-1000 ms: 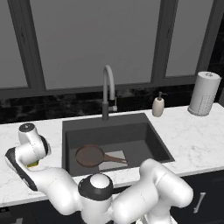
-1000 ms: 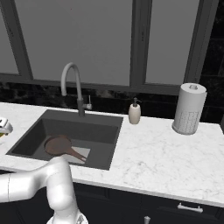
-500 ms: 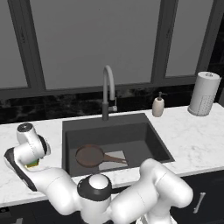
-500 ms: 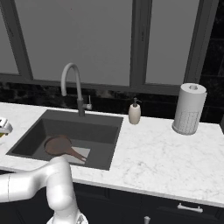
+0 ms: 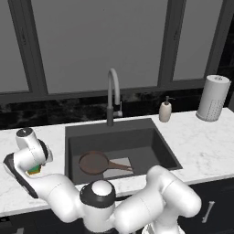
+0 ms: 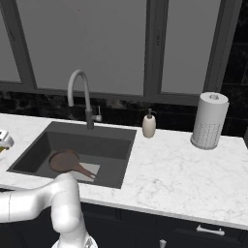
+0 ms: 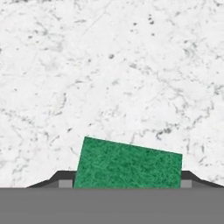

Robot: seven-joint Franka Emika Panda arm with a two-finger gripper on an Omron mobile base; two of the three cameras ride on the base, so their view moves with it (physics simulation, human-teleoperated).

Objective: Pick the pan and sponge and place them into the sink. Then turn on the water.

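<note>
Green sponge (image 7: 129,164) sits between the two dark finger tips of the gripper (image 7: 127,183) in the hand view, over white marble counter (image 7: 109,65); the tips flank its two short ends, so the pincer looks narrowed onto the sponge, but whether it truly bears on it I cannot tell for sure. From the left base view the sponge (image 5: 34,171) is under the hand, left of the sink (image 5: 155,141), at counter level or just above; contact with the marble is not clear. Pan (image 5: 93,163) is already in the sink, resting on the basin bottom, handle pointing right toward the light grey patch, long axis roughly left-right with a slight slant. Step in hand, by my reading: sponge pick. Next would need a lift, carry right over the rim, release in the basin, then the faucet (image 5: 112,96) lever. Sponge long axis runs across the fingers, slightly tilted in the hand view.
</note>
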